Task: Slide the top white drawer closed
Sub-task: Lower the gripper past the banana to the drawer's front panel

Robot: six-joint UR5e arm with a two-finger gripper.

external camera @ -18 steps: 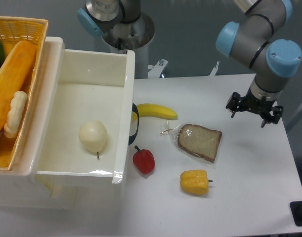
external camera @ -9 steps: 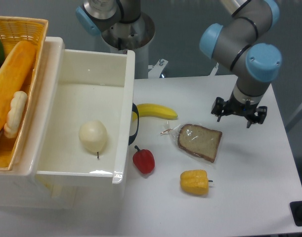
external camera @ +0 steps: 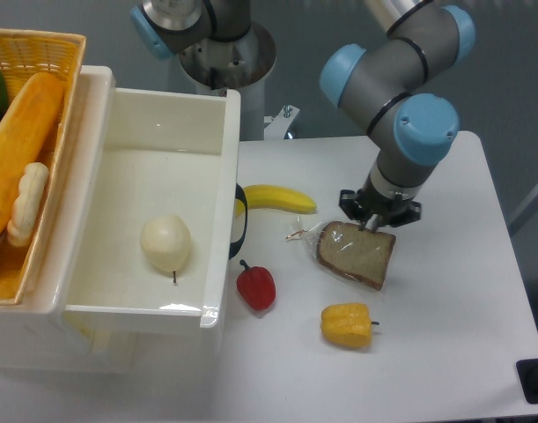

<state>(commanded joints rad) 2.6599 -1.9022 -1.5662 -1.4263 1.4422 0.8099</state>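
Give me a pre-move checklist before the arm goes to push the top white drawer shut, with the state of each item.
1. Top white drawer pulled out, needing the push: ok.
2. Black handle on the front panel in view: ok.
3. Gripper at the handle: not ok, it is above the bagged bread slice.
4. Path to the front panel free: not ok, the banana and red pepper lie close to it.
5. Gripper empty: ok.
6. Contents below the rim: ok, the pale round fruit sits low inside.
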